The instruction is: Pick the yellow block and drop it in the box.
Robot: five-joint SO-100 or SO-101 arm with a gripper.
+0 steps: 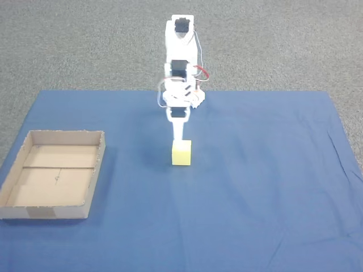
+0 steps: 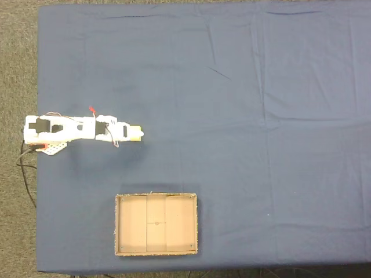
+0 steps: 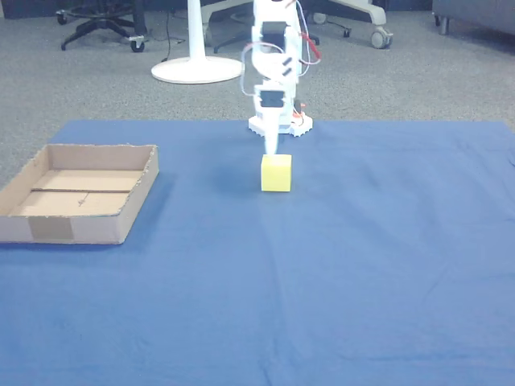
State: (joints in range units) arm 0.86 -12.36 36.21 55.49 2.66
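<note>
one yellow block [image 1: 181, 153] right at claw [image 1: 178, 137] tip, on blue cloth [image 1: 255, 187], touching or just under fingers. claw pointing down; grip width — cannot tell. box [image 3: 48, 229] well apart, off to claw's side.

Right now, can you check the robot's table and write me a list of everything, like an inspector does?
Surface: blue cloth spread on a table above grey carpet, a few creases.
Yellow block: yellow block at the tip of the hand, apart from the box.
Box: box is open and holds nothing; seam across its floor, tape patch on the near wall in a fixed view.
Clutter: nothing seen on the cloth.
Hand: hand points down at the block's far side; whether it grips cannot be told.
Cables: black cable trails from the arm's base; red wire on the arm.
Surroundings: chair wheels and a white stand base.
</note>
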